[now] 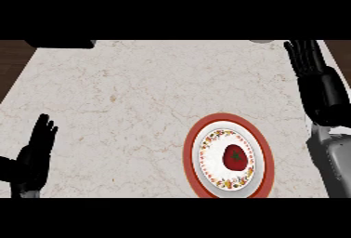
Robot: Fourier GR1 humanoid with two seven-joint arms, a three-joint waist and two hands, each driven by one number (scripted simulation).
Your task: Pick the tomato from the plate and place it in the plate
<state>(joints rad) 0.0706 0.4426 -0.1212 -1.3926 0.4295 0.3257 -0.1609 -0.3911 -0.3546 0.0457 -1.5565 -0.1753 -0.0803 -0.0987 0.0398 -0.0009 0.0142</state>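
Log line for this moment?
tomato: on plate | right hand: open, far side | left hand: open, resting

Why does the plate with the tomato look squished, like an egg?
Head view: the red-rimmed plate looks taller than wide, but it is round; the picture stretches it. The tomato shows sharp and evenly lit, with no glare. The counter is bright, with no strong shadows.

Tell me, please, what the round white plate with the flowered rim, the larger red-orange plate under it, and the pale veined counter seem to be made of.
The round white plate with the flowered rim looks like glazed ceramic: smooth white face, printed border. The larger red-orange plate under it may be ceramic or plastic; its flat, even colour leaves this open. The pale veined counter looks like polished marble or similar stone, judging by its thin brownish veins.
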